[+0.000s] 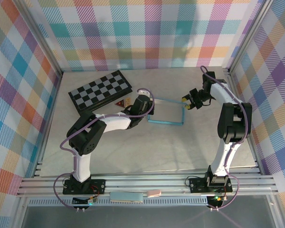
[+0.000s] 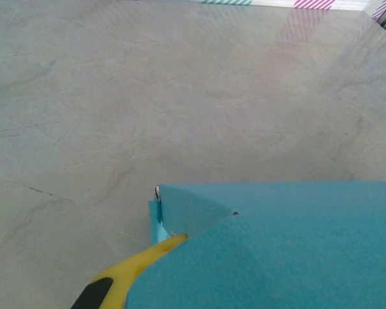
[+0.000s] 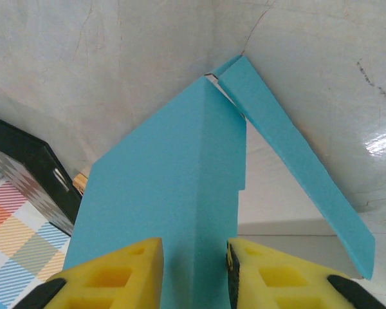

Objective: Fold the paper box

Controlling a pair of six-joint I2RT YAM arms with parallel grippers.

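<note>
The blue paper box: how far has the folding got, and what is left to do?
About midway. Done: the paper box has long walls standing around a pale floor. In hand: the left gripper is shut on its left end; the right gripper, jaws apart, straddles the right side of the raised lid. Left: that corner gapes in the right wrist view, and the lid still has to be folded down and closed.

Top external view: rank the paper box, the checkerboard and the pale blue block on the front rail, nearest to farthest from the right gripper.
1. paper box: right edge at the right gripper.
2. checkerboard: far left, beyond the box.
3. pale blue block: near rail, left of centre.
</note>
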